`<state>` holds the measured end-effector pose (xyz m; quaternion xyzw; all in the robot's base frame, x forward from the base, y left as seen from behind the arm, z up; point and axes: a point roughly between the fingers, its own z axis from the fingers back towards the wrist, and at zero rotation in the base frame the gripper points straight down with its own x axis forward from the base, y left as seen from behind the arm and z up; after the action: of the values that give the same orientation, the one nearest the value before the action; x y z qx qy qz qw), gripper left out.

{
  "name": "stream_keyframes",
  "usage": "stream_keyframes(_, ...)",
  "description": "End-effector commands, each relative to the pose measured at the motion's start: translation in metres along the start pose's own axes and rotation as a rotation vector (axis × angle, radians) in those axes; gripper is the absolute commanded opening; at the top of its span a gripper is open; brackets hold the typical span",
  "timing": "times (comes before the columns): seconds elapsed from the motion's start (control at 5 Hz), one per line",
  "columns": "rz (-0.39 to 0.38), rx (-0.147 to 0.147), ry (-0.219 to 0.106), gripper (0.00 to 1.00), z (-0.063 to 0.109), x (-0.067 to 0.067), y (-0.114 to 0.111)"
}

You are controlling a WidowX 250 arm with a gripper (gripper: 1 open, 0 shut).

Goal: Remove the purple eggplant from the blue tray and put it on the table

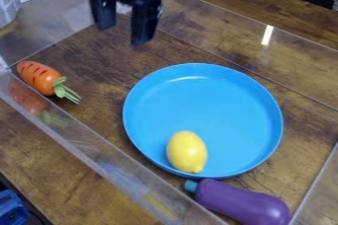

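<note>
The purple eggplant (246, 204) lies on the table (79, 140) just outside the blue tray's near rim, its teal stem cap pointing left. The blue tray (211, 101) is round and holds only a yellow lemon (187, 151) near its front edge. My gripper (122, 26) hangs at the back left, well away from the tray and eggplant, its two dark fingers spread open with nothing between them.
An orange carrot (40, 78) with a green top lies at the left by the clear acrylic wall (79, 160). More acrylic walls border the back and right. Bare wood lies between carrot and tray.
</note>
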<state>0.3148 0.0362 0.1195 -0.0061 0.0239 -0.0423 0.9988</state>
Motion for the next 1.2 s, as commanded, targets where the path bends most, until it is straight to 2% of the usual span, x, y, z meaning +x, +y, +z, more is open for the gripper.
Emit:
stream_keyframes(0.0, -0.032, 0.014, -0.044, 1.0, 0.014, 0.022, 0.009)
stream_keyframes(0.4, -0.166, 0.008, -0.02, 1.0, 0.003, 0.025, 0.007)
stream_keyframes(0.8, -0.111, 0.0, 0.001, 1.0, -0.018, 0.016, 0.022)
stream_keyframes(1.0, -0.11, 0.001, 0.009, 1.0, -0.034, 0.02, 0.014)
